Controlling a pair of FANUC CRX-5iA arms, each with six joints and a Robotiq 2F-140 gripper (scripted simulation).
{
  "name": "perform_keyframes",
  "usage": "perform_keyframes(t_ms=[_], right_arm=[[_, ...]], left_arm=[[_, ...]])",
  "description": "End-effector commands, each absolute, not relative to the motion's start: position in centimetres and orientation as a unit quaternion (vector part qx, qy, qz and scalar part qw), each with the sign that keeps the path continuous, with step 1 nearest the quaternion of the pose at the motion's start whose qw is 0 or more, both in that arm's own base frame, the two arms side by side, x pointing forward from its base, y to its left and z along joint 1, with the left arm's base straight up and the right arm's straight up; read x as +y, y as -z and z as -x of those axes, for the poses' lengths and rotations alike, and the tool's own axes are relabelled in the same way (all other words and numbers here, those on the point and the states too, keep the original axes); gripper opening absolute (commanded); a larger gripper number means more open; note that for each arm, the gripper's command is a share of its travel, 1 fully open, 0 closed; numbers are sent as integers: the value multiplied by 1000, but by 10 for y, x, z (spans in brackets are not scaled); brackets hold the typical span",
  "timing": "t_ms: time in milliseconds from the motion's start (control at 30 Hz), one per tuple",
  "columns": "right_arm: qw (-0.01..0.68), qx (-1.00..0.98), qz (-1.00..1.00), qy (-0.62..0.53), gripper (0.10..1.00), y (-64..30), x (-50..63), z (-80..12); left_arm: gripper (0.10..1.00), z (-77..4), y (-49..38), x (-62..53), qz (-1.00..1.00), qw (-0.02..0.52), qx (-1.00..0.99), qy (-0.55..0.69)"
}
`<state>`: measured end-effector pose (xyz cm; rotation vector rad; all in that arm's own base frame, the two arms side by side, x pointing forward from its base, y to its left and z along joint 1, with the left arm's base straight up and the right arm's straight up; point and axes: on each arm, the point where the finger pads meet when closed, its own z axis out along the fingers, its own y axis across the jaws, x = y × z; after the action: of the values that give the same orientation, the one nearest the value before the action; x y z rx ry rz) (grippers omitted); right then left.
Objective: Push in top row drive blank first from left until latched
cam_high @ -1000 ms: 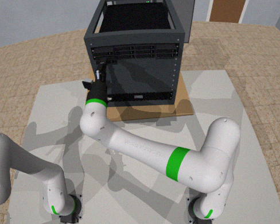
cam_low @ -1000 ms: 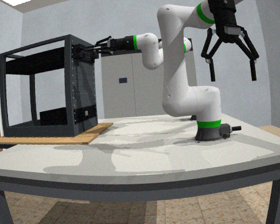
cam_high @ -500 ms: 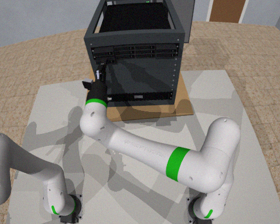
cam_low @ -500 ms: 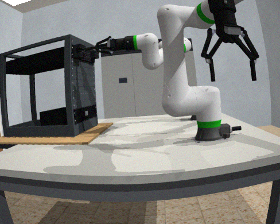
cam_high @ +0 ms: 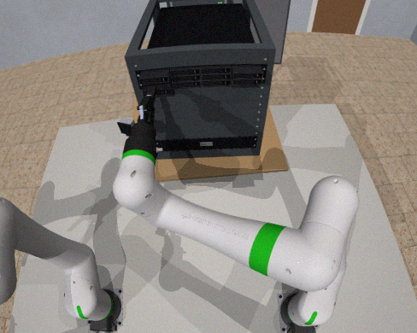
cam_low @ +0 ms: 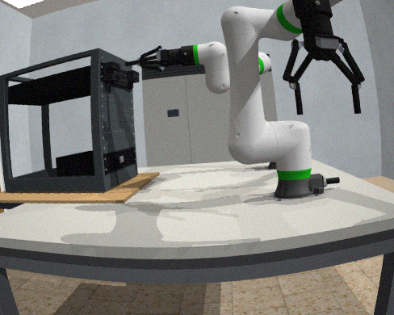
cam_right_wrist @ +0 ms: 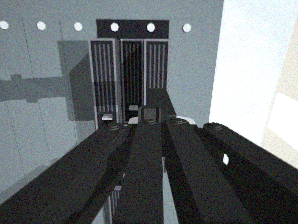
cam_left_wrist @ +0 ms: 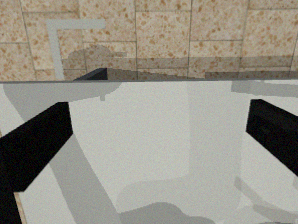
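The dark grey, open-framed rack (cam_high: 200,51) (cam_low: 96,121) stands upright at the worktop's far edge, midway between its far corners, and the top row's first-from-left blank (cam_high: 154,79) (cam_low: 112,67) (cam_right_wrist: 156,65), black, slim and ribbed, is pushed in, flush.

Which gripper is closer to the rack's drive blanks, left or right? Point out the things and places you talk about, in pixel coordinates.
Right. The right gripper (cam_high: 149,96) (cam_low: 128,64) is at the drive blanks (cam_high: 185,77) (cam_low: 120,76); the left gripper (cam_low: 328,113) hangs open above the table, well away from the rack (cam_high: 200,50) (cam_low: 96,121).
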<state>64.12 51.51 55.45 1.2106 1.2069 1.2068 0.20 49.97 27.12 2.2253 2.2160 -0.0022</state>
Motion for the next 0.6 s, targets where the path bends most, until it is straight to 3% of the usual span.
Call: perform_keyframes(t_ms=[0,567], right_arm=[[501,499,-501,-499,99,-557,515,-639],[501,499,-501,-499,99,-558,515,-678]], left_arm=[[1000,-2,-272,500,-709,0,706,0],[1000,-2,-272,500,-709,0,706,0]])
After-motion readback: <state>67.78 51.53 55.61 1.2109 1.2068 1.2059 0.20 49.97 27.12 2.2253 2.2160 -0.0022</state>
